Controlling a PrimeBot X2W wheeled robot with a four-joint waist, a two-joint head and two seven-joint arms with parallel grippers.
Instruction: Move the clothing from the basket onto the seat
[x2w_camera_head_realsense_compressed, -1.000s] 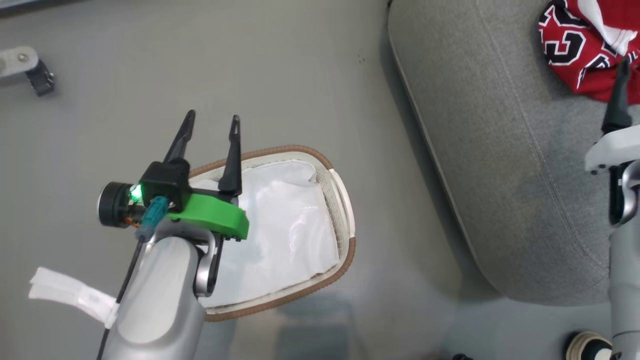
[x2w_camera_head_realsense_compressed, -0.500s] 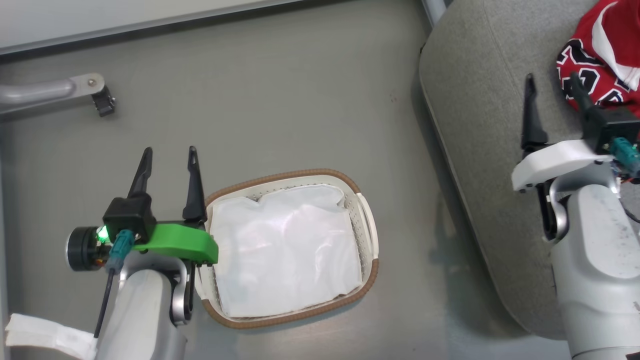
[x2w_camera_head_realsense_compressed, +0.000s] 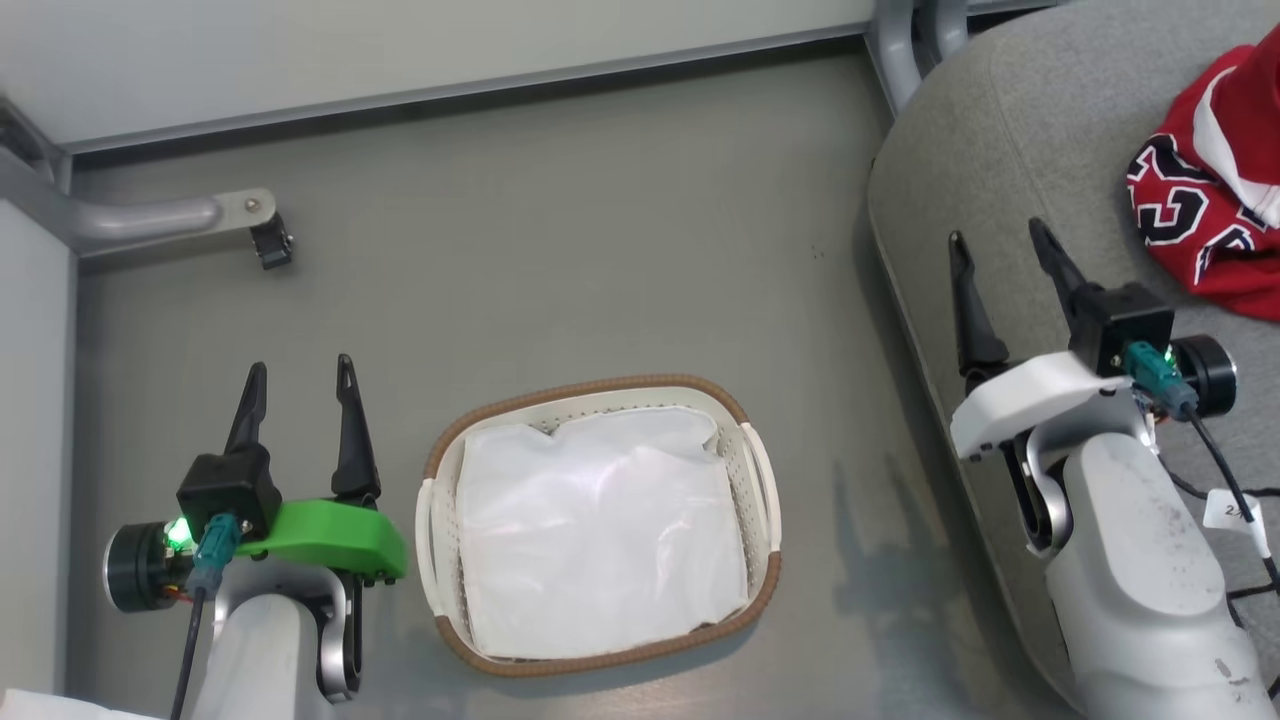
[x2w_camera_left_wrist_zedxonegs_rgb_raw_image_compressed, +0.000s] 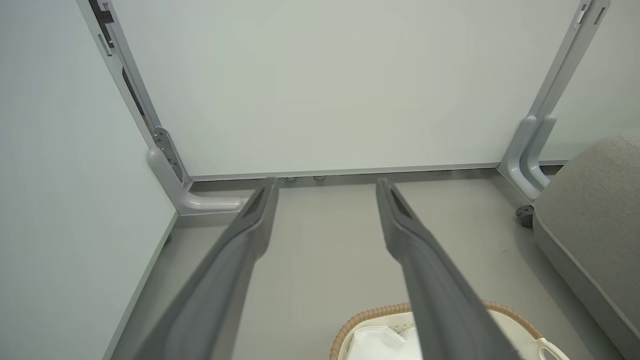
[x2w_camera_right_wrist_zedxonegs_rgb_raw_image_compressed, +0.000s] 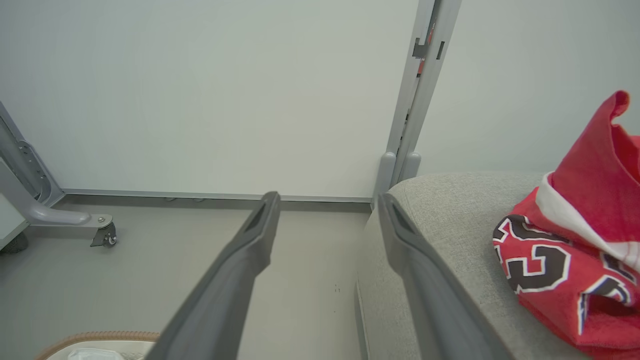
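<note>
**Both hands open and empty; clothing on the seat**

The left hand has its two dark fingers spread wide with nothing between them. They point up the head view over the grey floor. The hand stands just left of the basket and apart from its brown woven rim. Below the hand, the green wrist mount and the pale forearm run down to the bottom edge of the view.

The right hand is spread just as wide and grips nothing. Its fingers lean slightly leftward over the left border of the grey seat, with the white wrist mount and the forearm below them.

The clothing lies bunched on the seat to the right of that hand, apart from its fingers. It is red fabric with black-and-white numerals, and a broad white stripe crosses the upper folds (in the right wrist view the heap rises to a peak).

The basket sits on the floor between the two arms, near the seat. A white liner sheet lies crumpled inside it.

Farther off, a grey frame leg with a castor rests on the floor near a pale wall panel.
</note>
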